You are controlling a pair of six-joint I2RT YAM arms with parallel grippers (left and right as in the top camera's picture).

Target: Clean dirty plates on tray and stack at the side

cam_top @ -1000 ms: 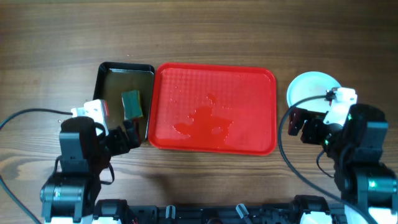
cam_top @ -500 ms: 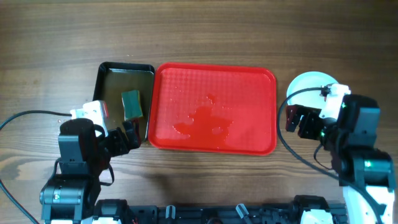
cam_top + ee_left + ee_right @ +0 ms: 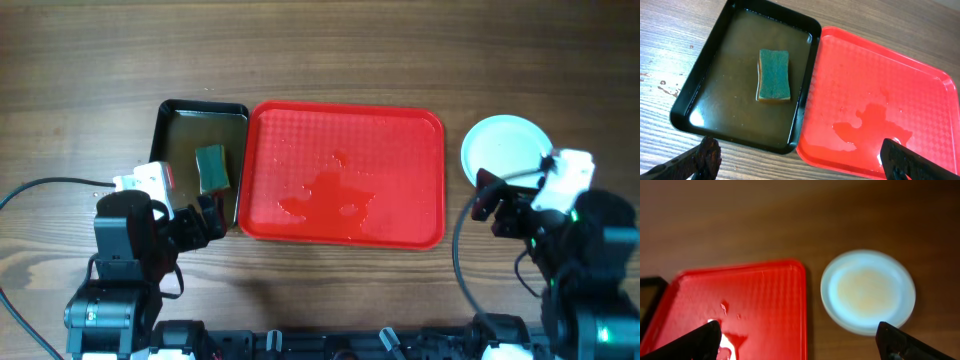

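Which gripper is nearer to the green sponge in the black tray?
Left. The left gripper is at the near edge of the black tray, close to the green sponge. The right gripper is beyond the red tray, beside the plate.

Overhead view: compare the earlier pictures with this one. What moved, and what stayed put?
The right gripper and its wrist rose a little and moved slightly rightward, leaving more of the plates uncovered. It is open and holds nothing. The left gripper, red tray, black tray and sponge stayed as they were.
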